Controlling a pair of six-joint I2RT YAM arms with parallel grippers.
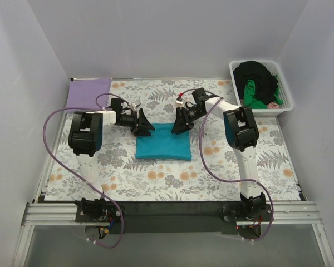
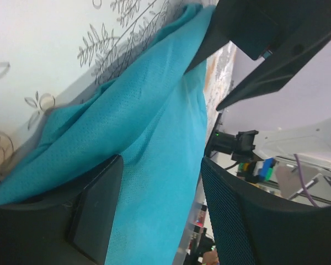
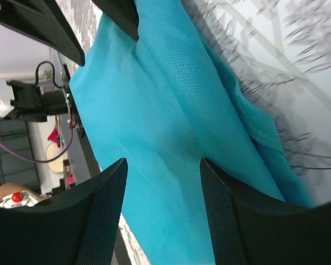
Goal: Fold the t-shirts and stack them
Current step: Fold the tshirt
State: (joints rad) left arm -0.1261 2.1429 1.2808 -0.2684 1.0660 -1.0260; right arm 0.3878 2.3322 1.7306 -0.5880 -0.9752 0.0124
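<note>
Teal t-shirt folded at bench centre; left hand and right hand unclenched at its far corners. Lifting, I risk a finger snagging cloth, undoing the fold.

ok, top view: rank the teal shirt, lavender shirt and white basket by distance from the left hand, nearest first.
1. teal shirt: centre, its far left edge right at the left hand.
2. lavender shirt: far left corner.
3. white basket: far right corner, clearly the farthest.
</note>
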